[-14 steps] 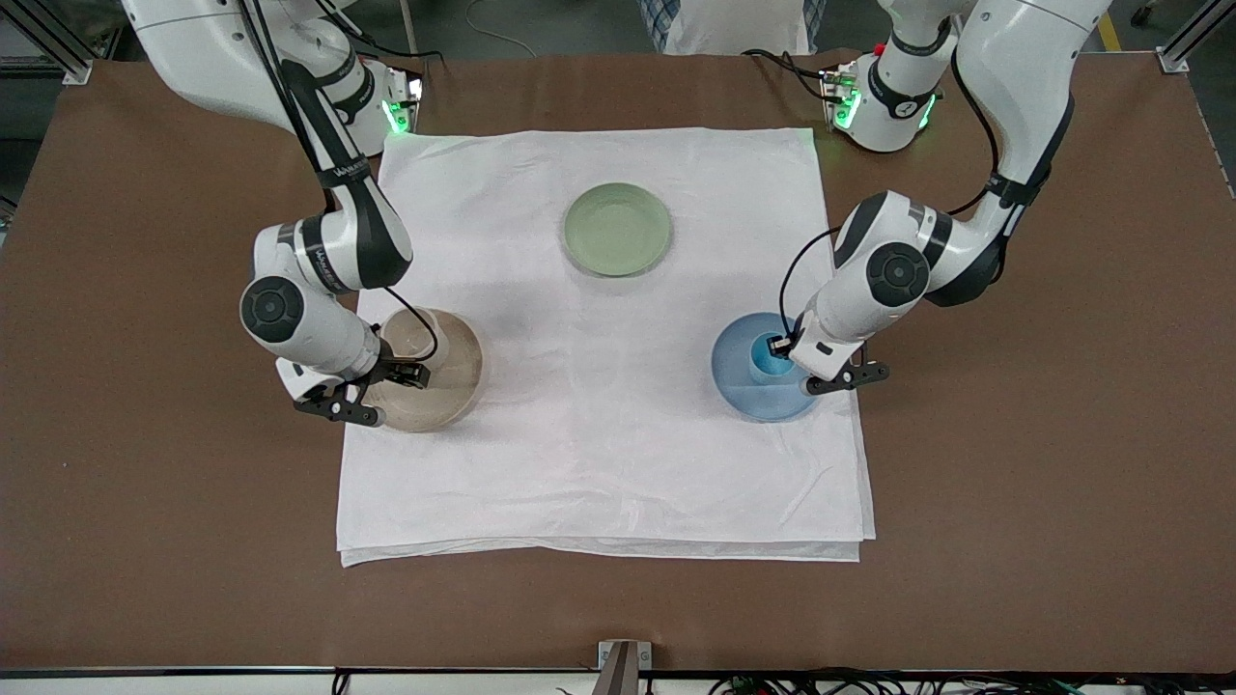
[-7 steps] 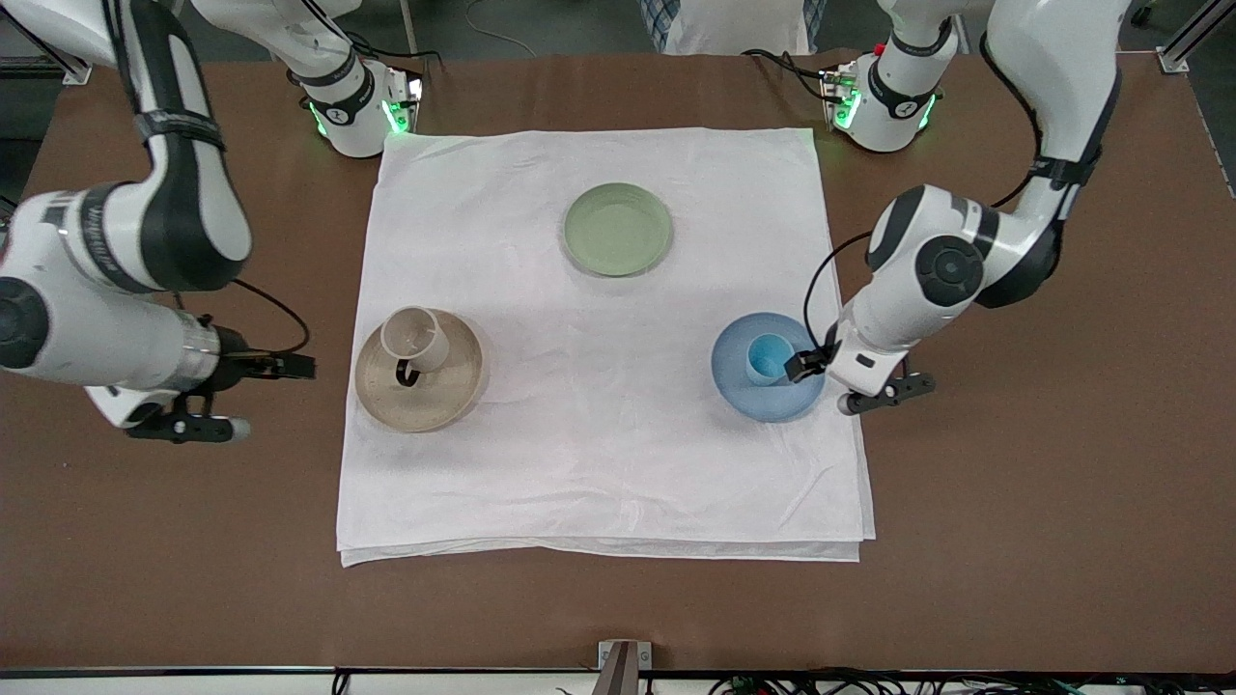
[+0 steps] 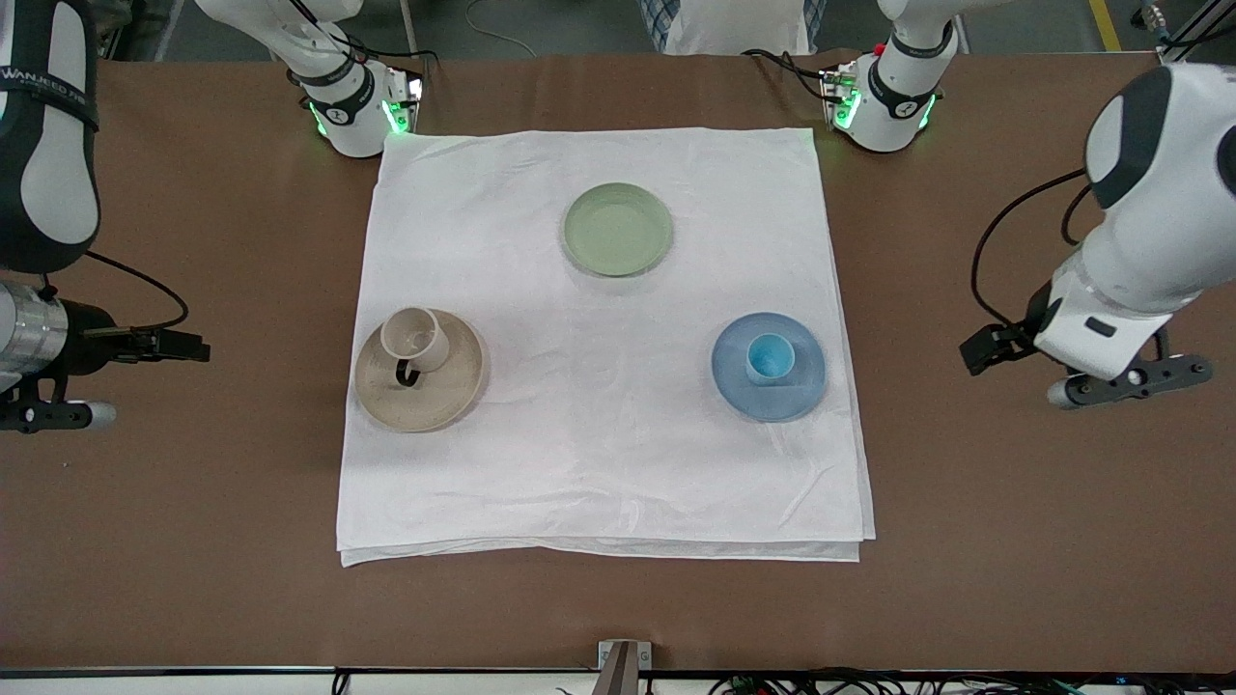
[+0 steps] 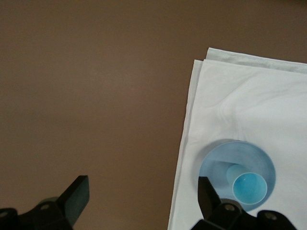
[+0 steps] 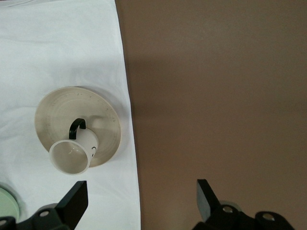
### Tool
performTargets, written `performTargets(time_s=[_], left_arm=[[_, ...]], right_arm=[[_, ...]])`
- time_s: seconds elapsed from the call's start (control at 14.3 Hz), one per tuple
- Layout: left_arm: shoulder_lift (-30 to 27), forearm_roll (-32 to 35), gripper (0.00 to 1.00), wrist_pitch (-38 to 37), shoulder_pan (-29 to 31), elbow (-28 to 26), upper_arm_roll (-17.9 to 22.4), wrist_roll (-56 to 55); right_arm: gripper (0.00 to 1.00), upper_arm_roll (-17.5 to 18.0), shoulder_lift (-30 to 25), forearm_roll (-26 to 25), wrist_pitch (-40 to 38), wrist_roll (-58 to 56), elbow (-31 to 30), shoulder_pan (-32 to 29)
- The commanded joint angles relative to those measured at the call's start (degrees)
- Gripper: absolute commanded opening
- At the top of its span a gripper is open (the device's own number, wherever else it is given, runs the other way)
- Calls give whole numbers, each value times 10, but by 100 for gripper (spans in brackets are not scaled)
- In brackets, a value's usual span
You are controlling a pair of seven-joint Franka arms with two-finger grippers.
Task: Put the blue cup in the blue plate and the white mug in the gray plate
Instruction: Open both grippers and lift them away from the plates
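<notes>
The blue cup (image 3: 770,358) stands upright in the blue plate (image 3: 763,401). The white mug (image 3: 413,338) stands in the gray plate (image 3: 425,405), its black handle toward the front camera. My left gripper (image 3: 977,349) is open and empty over bare table off the cloth, at the left arm's end. Its wrist view shows the cup (image 4: 249,186) in the plate (image 4: 218,160) beside its jaws (image 4: 142,197). My right gripper (image 3: 188,346) is open and empty over bare table at the right arm's end. Its wrist view (image 5: 141,199) shows the mug (image 5: 72,154) on the plate (image 5: 57,110).
A pale green plate (image 3: 617,229) lies on the white cloth (image 3: 599,463), farther from the front camera than the other two plates. Its edge shows in the right wrist view (image 5: 6,203). Brown table (image 3: 1014,541) surrounds the cloth.
Both grippers let go, the right of the mug and the left of the cup. Both moved outward off the cloth toward their own table ends. Mug and cup stayed in their plates.
</notes>
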Motion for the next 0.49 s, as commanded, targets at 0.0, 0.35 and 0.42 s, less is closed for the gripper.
performTargets(time_s=[0.0,0.35,0.42], left_arm=[[-56,6,100,-69,-10,10,15,56],[-119,-54,100,-142,-89,6,155,169],[-127,-63,100,-156,-90,4,157,168]], right_arm=[[100,13,2,-4,-7,2,9,-9],[100,13,-104,-12,-23,2,-70,6],[100,12,-129,-12,-21,2,-93,8]])
